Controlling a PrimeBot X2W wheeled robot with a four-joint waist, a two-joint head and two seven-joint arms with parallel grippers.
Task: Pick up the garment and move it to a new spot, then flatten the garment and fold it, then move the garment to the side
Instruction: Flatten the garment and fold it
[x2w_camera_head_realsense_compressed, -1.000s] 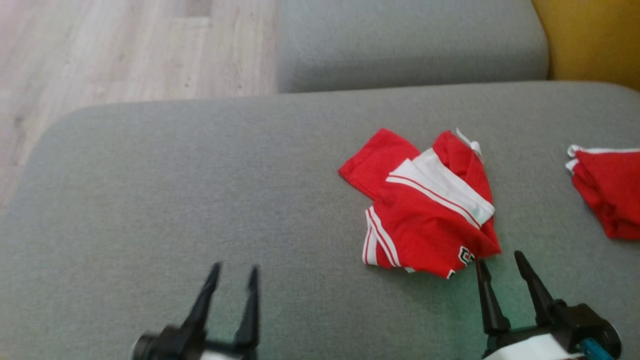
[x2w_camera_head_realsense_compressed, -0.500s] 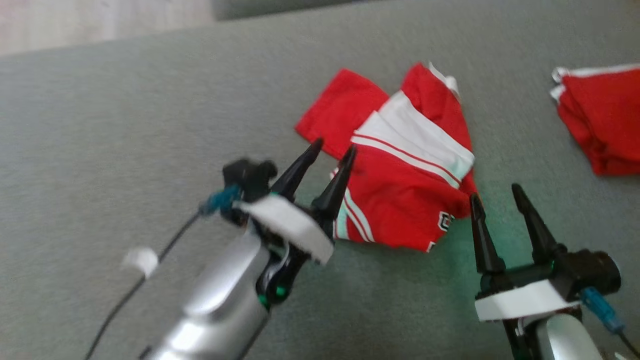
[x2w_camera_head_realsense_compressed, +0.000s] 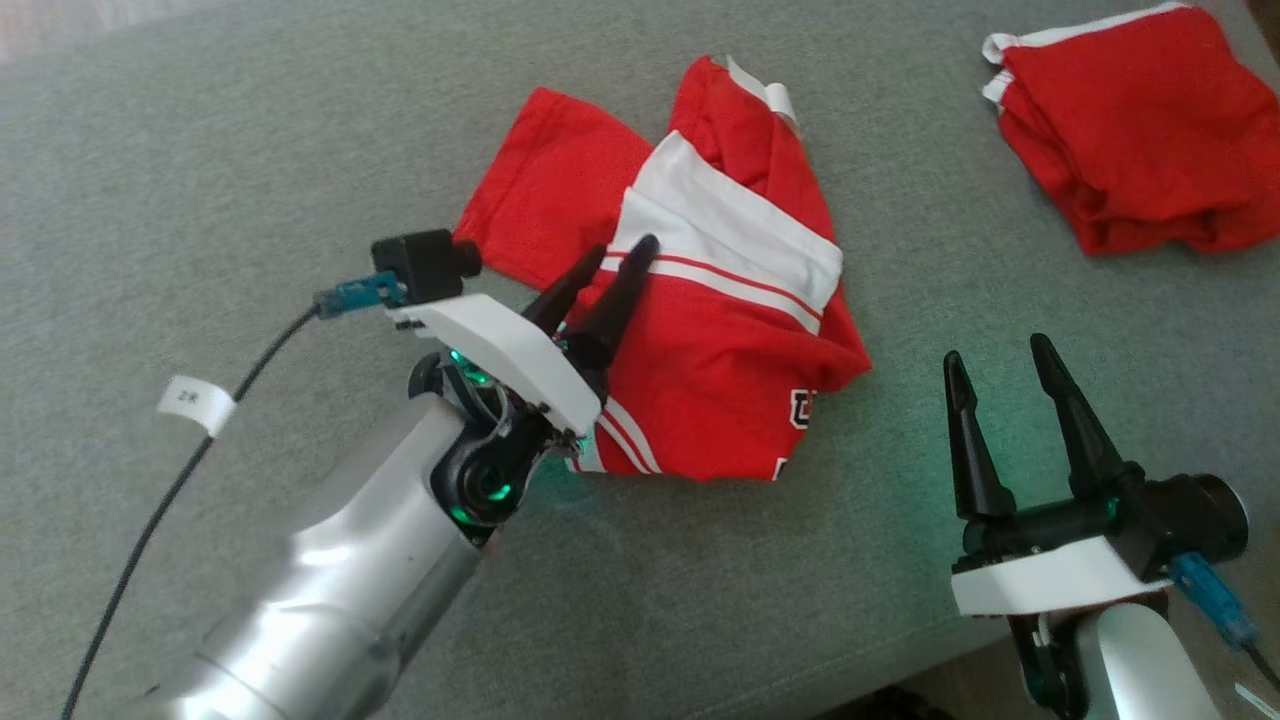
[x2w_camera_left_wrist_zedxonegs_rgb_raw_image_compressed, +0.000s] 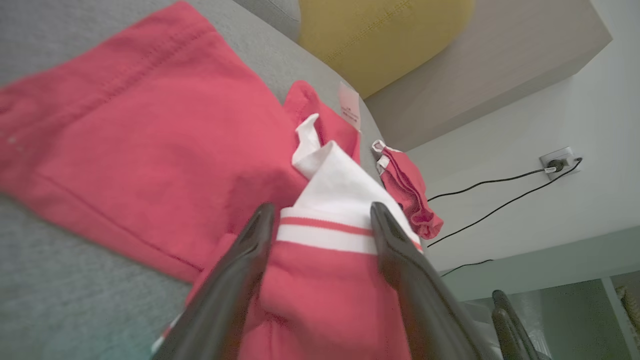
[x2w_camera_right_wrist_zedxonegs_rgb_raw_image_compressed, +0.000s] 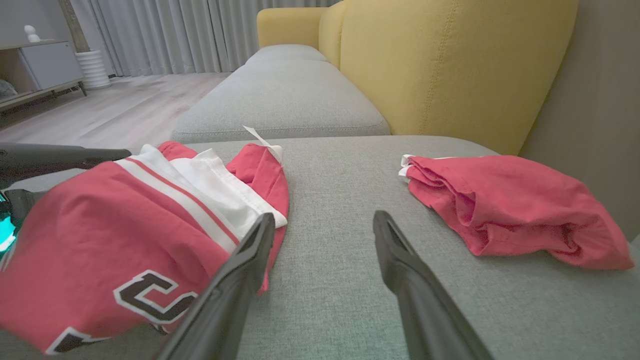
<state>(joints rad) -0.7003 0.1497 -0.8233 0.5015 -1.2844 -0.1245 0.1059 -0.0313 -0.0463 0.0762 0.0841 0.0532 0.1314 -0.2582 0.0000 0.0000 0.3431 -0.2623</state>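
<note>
A crumpled red garment (x2w_camera_head_realsense_compressed: 720, 330) with a white band and red stripes lies on the grey sofa cushion (x2w_camera_head_realsense_compressed: 200, 180). My left gripper (x2w_camera_head_realsense_compressed: 625, 250) has come in from the left and sits over the garment's left part. In the left wrist view its fingers (x2w_camera_left_wrist_zedxonegs_rgb_raw_image_compressed: 320, 212) stand apart, with a raised red fold of the garment (x2w_camera_left_wrist_zedxonegs_rgb_raw_image_compressed: 150, 125) between them. My right gripper (x2w_camera_head_realsense_compressed: 995, 350) is open and holds nothing, off the garment's right edge. In the right wrist view its fingers (x2w_camera_right_wrist_zedxonegs_rgb_raw_image_compressed: 322, 220) point along bare cushion beside the garment (x2w_camera_right_wrist_zedxonegs_rgb_raw_image_compressed: 125, 225).
A second red bundle (x2w_camera_head_realsense_compressed: 1130, 130) lies at the far right of the cushion, also in the right wrist view (x2w_camera_right_wrist_zedxonegs_rgb_raw_image_compressed: 510, 205). A yellow sofa back (x2w_camera_right_wrist_zedxonegs_rgb_raw_image_compressed: 450, 65) rises behind it. The cushion's front edge (x2w_camera_head_realsense_compressed: 900, 670) runs close to my right wrist. A cable (x2w_camera_head_realsense_compressed: 150, 500) trails from my left arm.
The head camera has tilted down, shifting the whole picture. My left arm has come up from the lower left to the garment and set its fingers over a fold. The right gripper has stayed open.
</note>
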